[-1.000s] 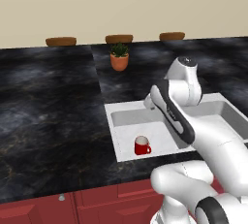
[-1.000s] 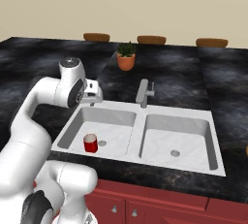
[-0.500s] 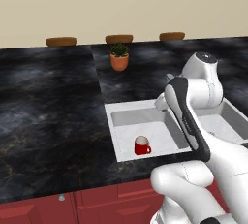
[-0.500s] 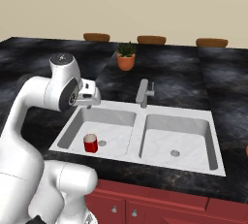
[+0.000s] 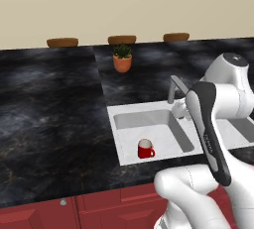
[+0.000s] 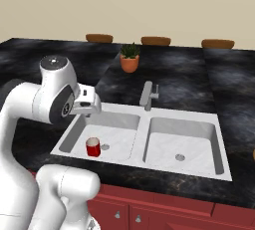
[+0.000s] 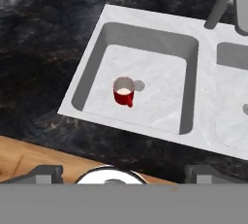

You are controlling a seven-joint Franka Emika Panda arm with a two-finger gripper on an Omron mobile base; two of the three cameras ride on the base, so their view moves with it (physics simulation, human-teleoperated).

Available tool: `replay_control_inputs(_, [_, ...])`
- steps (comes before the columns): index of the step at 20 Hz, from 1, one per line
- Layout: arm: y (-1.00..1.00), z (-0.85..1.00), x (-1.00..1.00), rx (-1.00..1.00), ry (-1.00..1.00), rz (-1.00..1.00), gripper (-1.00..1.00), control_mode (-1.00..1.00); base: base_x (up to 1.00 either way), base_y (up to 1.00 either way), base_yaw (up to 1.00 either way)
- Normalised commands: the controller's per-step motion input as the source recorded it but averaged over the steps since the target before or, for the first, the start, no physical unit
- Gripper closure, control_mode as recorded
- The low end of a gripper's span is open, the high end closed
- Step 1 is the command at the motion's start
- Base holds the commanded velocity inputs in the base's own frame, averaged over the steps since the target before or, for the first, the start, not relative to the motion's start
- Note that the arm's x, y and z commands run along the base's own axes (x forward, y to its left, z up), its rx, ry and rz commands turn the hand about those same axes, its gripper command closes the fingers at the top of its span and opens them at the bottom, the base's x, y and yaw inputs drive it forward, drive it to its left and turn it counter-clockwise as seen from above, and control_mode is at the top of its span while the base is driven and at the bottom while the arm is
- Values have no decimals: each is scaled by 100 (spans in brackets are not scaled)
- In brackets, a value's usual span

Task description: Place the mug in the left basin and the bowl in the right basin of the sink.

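One mug (image 7: 124, 90) — upright in left basin (image 7: 160, 72).

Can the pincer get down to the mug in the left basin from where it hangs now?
Probably yes: the mug stands upright and alone in the left basin, beside the drain, nothing above it.

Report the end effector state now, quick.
End effector: raised above the left basin, nothing between its fingertips; open or shut cannot be told. The mug stands upright in that basin, apart from it.
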Motion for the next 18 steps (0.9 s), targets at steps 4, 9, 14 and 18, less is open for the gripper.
replay_control_inputs(4, [-1,26,-38,0,0,-7,-100,-100,0,0,0])
replay_control_inputs(9, [-9,23,-25,2,0,-15,-100,-100,0,0,0])
replay_control_inputs(14, [-16,10,-31,3,0,-10,-100,-100,0,0,0])
replay_control_inputs(18, [-13,2,-32,1,0,-5,-100,-100,0,0,0])
